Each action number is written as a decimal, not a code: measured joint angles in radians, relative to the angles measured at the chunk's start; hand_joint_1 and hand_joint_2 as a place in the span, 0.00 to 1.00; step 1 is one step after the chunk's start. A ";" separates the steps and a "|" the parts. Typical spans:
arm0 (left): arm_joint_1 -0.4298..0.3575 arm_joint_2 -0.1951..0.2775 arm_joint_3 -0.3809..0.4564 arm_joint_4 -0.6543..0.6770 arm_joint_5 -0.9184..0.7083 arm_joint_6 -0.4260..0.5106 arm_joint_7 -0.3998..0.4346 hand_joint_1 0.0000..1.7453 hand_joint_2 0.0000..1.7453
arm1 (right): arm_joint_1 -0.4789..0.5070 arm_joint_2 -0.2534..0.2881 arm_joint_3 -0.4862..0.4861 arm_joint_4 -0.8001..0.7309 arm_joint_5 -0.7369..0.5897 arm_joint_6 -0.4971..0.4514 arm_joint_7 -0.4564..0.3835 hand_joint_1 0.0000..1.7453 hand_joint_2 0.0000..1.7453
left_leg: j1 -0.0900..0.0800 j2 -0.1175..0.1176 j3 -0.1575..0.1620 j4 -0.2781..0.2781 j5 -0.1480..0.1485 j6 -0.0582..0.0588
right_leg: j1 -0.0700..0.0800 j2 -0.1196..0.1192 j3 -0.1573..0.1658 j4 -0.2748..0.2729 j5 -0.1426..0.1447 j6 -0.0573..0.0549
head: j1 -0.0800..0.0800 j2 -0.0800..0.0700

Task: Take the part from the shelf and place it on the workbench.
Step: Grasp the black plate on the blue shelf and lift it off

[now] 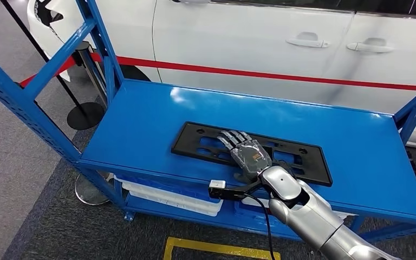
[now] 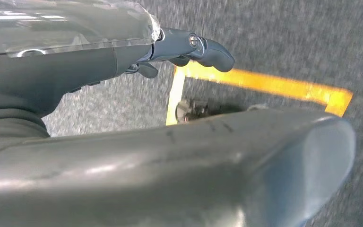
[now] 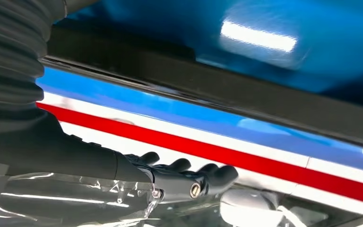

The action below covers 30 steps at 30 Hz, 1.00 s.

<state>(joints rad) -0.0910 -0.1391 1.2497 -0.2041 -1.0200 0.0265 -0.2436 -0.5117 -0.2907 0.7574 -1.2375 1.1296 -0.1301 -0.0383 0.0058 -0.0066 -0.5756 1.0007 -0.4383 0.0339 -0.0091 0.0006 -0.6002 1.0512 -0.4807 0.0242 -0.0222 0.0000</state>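
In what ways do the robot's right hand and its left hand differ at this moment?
The right hand is stretched forward over the black part on the blue shelf, fingers extended above it; the left hand hangs over grey carpet beside a yellow floor line, its fingers extended too. Whether the right hand touches the part is unclear. Both have dark fingers.

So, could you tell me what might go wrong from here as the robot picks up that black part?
1. The right hand lies flat over the black perforated panel, fingers extended rather than wrapped, so a lift may slip.
2. The panel is long and the hand sits about at its middle, so it could tilt or drag across the blue shelf.
3. The white car door stands close behind the shelf; a wide swing could strike it.
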 joint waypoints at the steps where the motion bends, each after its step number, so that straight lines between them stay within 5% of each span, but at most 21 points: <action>1: -0.001 0.001 0.000 0.000 -0.001 -0.002 0.000 0.00 0.00 | -0.002 -0.001 0.000 0.006 -0.003 0.004 0.001 0.00 1.00 | 0.001 0.000 0.000 -0.002 0.002 0.003 | -0.002 0.000 -0.023 0.052 -0.030 0.005 | 0.001 0.000; 3: -0.001 0.003 0.000 0.000 -0.002 -0.005 -0.001 0.00 0.00 | -0.005 -0.004 0.000 0.021 -0.008 0.010 0.002 0.00 1.00 | 0.000 0.000 -0.001 -0.002 0.003 0.005 | -0.004 0.000 -0.088 0.184 -0.090 0.011 | 0.001 0.000; 5: 0.000 0.004 0.000 0.000 -0.001 -0.006 -0.001 0.00 0.00 | -0.005 -0.006 -0.001 0.034 -0.014 0.014 0.002 0.00 1.00 | 0.000 0.000 -0.001 -0.001 0.002 0.005 | -0.005 0.000 -0.116 0.237 -0.092 0.014 | 0.001 0.000; 8: -0.001 0.004 0.000 0.000 0.003 -0.010 -0.002 0.00 0.00 | -0.009 -0.006 -0.005 0.050 -0.024 0.019 0.002 0.00 1.00 | -0.001 -0.001 0.004 0.000 -0.001 0.001 | -0.005 0.000 -0.032 0.067 0.005 0.007 | 0.001 0.000; 10: -0.001 0.004 0.000 0.000 0.004 -0.012 -0.004 0.00 0.00 | -0.014 -0.006 -0.010 0.061 -0.030 0.020 -0.001 0.00 1.00 | -0.004 -0.001 0.005 0.002 -0.003 -0.007 | 0.000 0.000 0.015 -0.032 0.035 -0.002 | 0.001 0.000; 15: 0.000 0.005 0.002 0.000 0.004 -0.018 -0.012 0.00 0.00 | -0.021 -0.003 -0.020 0.098 -0.027 -0.008 0.000 0.00 1.00 | -0.003 0.000 -0.006 0.034 -0.031 -0.032 | -0.001 -0.001 0.027 -0.059 0.041 -0.030 | 0.000 0.000; 18: 0.002 0.005 0.004 0.000 0.004 -0.018 -0.012 0.00 0.00 | -0.027 0.003 -0.025 0.125 -0.020 -0.020 0.002 0.00 1.00 | 0.001 0.001 -0.086 0.213 -0.126 -0.042 | -0.002 -0.004 0.028 -0.062 0.043 -0.040 | -0.002 0.000; 20: 0.004 0.005 0.006 0.000 0.005 -0.018 -0.011 0.00 0.00 | -0.032 0.009 -0.030 0.144 -0.015 -0.023 0.002 0.00 1.00 | 0.003 0.001 -0.120 0.291 -0.145 -0.046 | -0.001 -0.005 0.027 -0.061 0.043 -0.041 | -0.001 0.000; 21: 0.005 0.005 0.007 0.000 0.005 -0.018 -0.011 0.00 0.00 | -0.036 0.012 -0.033 0.154 -0.014 -0.024 0.002 0.00 1.00 | 0.005 0.001 -0.110 0.275 -0.127 -0.047 | -0.002 -0.004 0.028 -0.059 0.043 -0.040 | -0.001 0.000; 25: 0.003 0.005 0.011 0.000 0.006 -0.019 -0.011 0.00 0.00 | -0.054 0.021 -0.048 0.192 -0.011 -0.026 0.003 0.00 1.00 | 0.006 0.003 0.010 0.036 -0.028 -0.036 | 0.002 -0.001 0.025 -0.047 0.038 -0.028 | -0.001 0.000; 30: 0.001 0.005 0.016 0.000 0.009 -0.020 -0.012 0.00 0.00 | -0.088 0.028 -0.071 0.260 -0.020 -0.028 -0.006 0.00 1.00 | 0.004 0.003 0.019 0.002 -0.013 -0.004 | 0.000 0.001 0.013 -0.026 0.024 0.002 | 0.001 0.000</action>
<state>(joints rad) -0.0897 -0.1338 1.2654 -0.2041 -1.0109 0.0062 -0.2556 -0.6000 -0.2622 0.6861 -0.9771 1.1092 -0.1576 -0.0448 0.0099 -0.0035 -0.5563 1.0028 -0.4508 0.0303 -0.0091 0.0014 -0.5868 1.0257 -0.4562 0.0263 -0.0214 0.0000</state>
